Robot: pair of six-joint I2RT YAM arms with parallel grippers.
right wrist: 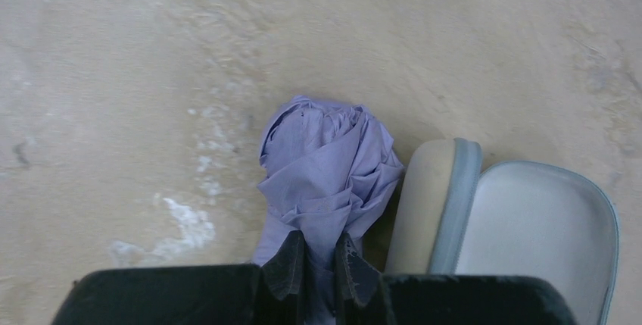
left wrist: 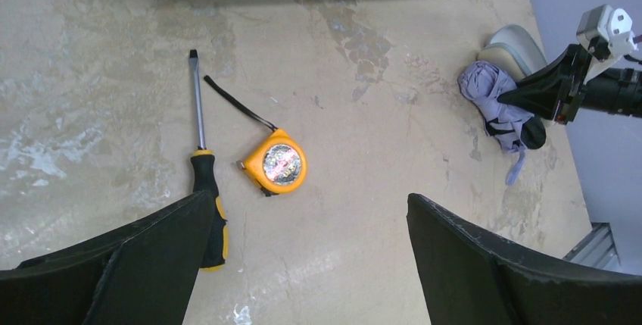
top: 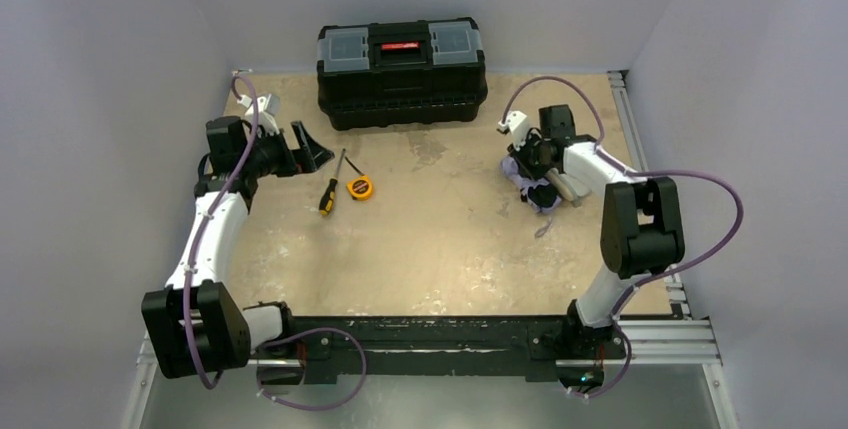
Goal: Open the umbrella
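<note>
Overhead view of the table (top: 450, 249) with both arms. The umbrella (top: 533, 187) lies at 3 o'clock from the table's centre, folded into a crumpled lavender bundle resting on the surface. The right claw (top: 540, 171) sits directly over it.

Right wrist view: the two fingers are drawn narrow, and the right claw (right wrist: 318, 253) pinches a fold of the umbrella (right wrist: 325, 166) fabric between its tips. The bundle extends toward 12 o'clock from the tips. Just beside the fabric, at 3 o'clock, lies a beige sleeve (right wrist: 435, 204) with grey trim. A pale grey oval panel adjoins it, which may be part of the same sleeve; the view does not settle this. No shaft shows in any view, but the black handle end does in the left wrist and overhead views.

Left wrist view: the left claw (left wrist: 309, 200) stands wide, its fingers (left wrist: 151, 257) spread and holding nothing, above the bare table. A screwdriver (left wrist: 203, 181) with a yellow-and-black grip lies at 10 o'clock from the gap, and an orange tape measure (left wrist: 278, 164) lies just beside it. The umbrella (left wrist: 496, 101) appears at 2 o'clock, well apart.

A black toolbox (top: 402, 71) with a red latch stands at 12 o'clock, at the table's far edge. The left claw (top: 305, 149) hangs at 10 o'clock.
</note>
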